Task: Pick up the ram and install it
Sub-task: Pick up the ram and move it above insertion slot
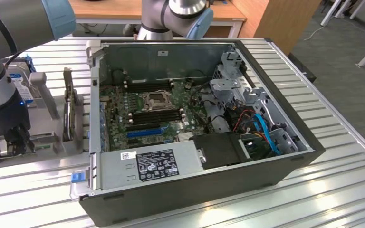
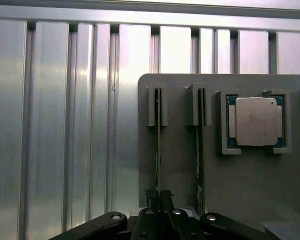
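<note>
Gripper point(image 2: 158, 196) is clenched on the ram point(image 2: 158, 145), which stands on edge in a grey holder point(image 2: 180, 170) slot, directly between the fingertips. We judge it light, stiff and fragile, best pinched gently across its faces, away from the contacts.

Bright, even indoor light falls from overhead. In the exterior view the ribbed metal worktop point(image 1: 334, 190) throws broad white glare, strongest close to the jaws, just in front of the grey tray. The inside of the case lies in soft shade, darkest among the cables. In the wrist view the worktop beside and beyond the jaws shines in washed-out streaks. The grey tray point(image 2: 250, 185) just ahead of the jaws looks flat and matt, with thin shadows in its slots. The silver chip point(image 2: 255, 121) on it gives a mild sheen.
</note>
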Robot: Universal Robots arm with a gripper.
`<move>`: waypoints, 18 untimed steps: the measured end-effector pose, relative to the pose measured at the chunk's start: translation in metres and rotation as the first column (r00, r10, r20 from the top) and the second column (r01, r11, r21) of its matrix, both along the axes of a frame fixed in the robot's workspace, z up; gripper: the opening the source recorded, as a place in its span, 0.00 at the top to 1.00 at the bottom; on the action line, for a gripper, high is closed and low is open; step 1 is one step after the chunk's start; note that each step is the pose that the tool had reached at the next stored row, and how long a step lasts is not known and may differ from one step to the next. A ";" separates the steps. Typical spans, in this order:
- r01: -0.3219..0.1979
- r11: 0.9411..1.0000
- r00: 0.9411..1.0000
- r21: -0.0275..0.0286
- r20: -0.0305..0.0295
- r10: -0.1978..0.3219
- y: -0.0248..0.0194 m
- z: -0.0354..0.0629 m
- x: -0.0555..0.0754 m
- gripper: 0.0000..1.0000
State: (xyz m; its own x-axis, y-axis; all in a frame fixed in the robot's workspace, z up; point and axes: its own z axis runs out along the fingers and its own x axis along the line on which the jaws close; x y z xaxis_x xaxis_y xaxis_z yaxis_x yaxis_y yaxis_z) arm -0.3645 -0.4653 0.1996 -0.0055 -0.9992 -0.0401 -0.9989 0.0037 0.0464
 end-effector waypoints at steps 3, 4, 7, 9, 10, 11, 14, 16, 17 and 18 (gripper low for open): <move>0.000 1.000 1.000 0.000 0.000 0.000 0.0000 0.0000 0.000 0.86; 0.000 1.000 1.000 0.000 0.000 0.000 0.0000 0.0000 0.000 0.86; 0.000 1.000 1.000 0.000 0.000 0.000 0.0000 0.0000 0.000 0.86; 0.000 1.000 1.000 0.000 0.000 0.000 0.0000 0.0000 0.000 0.86; -0.001 1.000 1.000 0.000 0.000 0.001 0.0000 0.0000 0.000 0.86; -0.001 1.000 1.000 0.000 0.000 0.001 0.0000 0.0000 0.000 0.86; -0.004 1.000 1.000 0.000 0.000 0.004 0.0000 0.0000 0.000 0.86; -0.005 1.000 1.000 0.000 0.000 0.005 0.0000 0.0000 0.000 0.86; -0.005 1.000 1.000 0.000 0.000 0.005 0.0000 0.0000 0.000 0.86; -0.005 1.000 1.000 0.000 0.000 0.005 0.0000 0.0000 0.000 0.86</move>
State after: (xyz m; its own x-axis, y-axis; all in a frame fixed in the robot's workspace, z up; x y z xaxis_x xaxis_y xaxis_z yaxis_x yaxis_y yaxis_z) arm -0.3645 -0.4653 0.1996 -0.0002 -0.9992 -0.0402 -0.9989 -0.0016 0.0464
